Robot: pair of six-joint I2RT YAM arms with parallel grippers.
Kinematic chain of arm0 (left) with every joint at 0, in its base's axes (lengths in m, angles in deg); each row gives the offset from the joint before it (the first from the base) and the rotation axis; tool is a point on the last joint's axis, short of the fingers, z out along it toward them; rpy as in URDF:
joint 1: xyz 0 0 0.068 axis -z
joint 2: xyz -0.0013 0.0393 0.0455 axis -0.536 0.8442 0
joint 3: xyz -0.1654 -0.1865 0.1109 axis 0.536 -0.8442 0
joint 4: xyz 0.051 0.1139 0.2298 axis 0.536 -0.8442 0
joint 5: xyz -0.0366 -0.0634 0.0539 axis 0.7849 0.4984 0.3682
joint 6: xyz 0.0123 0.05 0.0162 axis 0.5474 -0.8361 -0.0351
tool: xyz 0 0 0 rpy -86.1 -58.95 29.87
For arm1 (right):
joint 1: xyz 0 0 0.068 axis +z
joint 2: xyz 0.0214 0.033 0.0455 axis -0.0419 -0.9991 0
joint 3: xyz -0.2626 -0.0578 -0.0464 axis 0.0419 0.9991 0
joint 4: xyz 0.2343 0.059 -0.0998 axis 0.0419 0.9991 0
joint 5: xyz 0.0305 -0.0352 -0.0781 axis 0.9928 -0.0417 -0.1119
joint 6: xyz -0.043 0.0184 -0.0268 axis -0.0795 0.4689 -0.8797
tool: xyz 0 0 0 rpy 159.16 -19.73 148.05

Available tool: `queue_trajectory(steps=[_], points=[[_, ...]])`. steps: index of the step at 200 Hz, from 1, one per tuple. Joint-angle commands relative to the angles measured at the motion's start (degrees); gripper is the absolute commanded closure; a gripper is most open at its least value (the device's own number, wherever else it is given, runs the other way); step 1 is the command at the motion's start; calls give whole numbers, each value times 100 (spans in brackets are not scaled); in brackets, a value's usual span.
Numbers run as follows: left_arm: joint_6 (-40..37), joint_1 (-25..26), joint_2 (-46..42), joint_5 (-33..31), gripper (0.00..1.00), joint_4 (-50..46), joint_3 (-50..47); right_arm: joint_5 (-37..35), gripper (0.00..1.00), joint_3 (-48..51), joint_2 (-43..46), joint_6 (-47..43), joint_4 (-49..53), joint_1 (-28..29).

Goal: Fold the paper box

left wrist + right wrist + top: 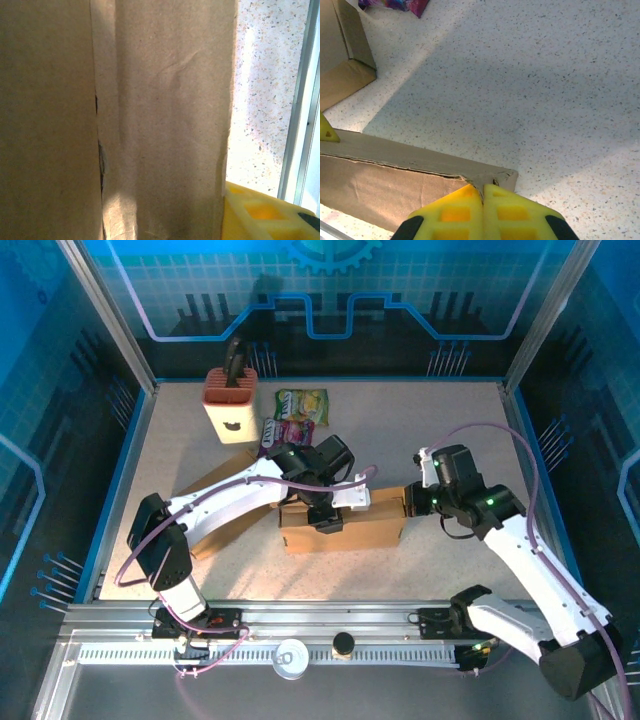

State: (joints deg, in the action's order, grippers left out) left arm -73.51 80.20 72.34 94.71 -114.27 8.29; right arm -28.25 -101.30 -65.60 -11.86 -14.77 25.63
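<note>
Inside the blue-walled cell, the paper box [365, 525] lies midway on the speckled table [440, 430]. My left gripper [328, 518] bends down over its top; how wide, I cannot tell. The right gripper [412, 502] meets the box's right end, where its wrist camera shows yellow fingers [455, 210] pressed together.
</note>
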Motion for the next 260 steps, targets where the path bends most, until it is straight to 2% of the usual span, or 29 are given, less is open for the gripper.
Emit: queue_trajectory(steps=[1,52,96,191,219,260], points=[[-41,0,-88,-97,58,-34,-127,-601,100,-54,72,123,305,138],[259,-11,-242,-284,55,611,-455,-863,100,337,559,1022,-113,607],[410,-11,-262,-227,53,743,-491,-1037,100,792,743,1773,-468,854],[721,-173,-493,-77,48,1064,-733,-2023,100,1624,1163,1934,-872,1420],[998,-213,-811,-254,40,1509,-986,-2147,100,1584,1145,1925,-834,1455],[1288,-291,-1248,-28,31,1928,-1306,-2333,100,1666,1066,1977,-889,1577]])
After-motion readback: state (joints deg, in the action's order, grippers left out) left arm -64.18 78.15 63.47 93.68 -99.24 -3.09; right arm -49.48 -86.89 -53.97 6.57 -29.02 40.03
